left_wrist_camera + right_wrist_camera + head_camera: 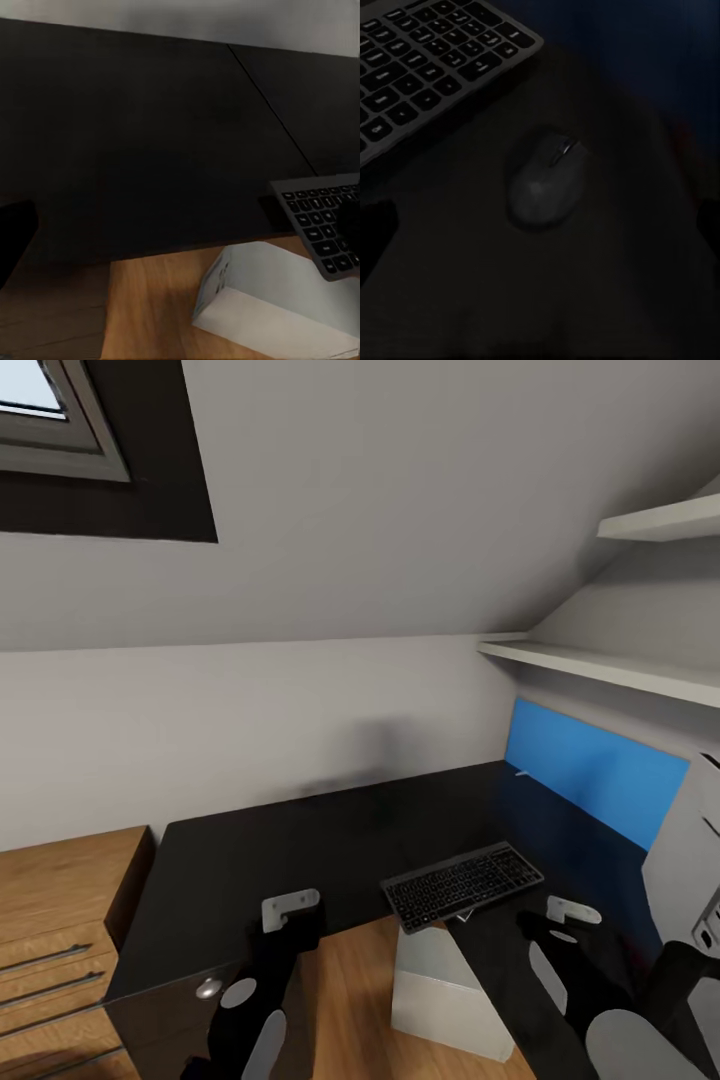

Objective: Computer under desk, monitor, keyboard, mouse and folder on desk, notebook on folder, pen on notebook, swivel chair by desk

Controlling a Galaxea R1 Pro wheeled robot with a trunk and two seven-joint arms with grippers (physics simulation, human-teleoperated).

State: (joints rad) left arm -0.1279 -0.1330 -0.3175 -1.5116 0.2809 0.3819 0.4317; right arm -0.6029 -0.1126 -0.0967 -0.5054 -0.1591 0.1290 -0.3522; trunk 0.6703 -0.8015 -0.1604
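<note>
Attic bedroom office nook: sloped ceiling with skylight (pixel 50 405), black L-desk (pixel 300 840), keyboard (pixel 462 884), wall shelves (pixel 600 665), wood drawer cabinet (pixel 60 910).

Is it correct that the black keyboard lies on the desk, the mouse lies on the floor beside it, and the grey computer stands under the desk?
Not quite. The mouse lies on the desk, close to the keyboard, as the right wrist view shows. The keyboard on the desk and the computer below it are right.
</note>
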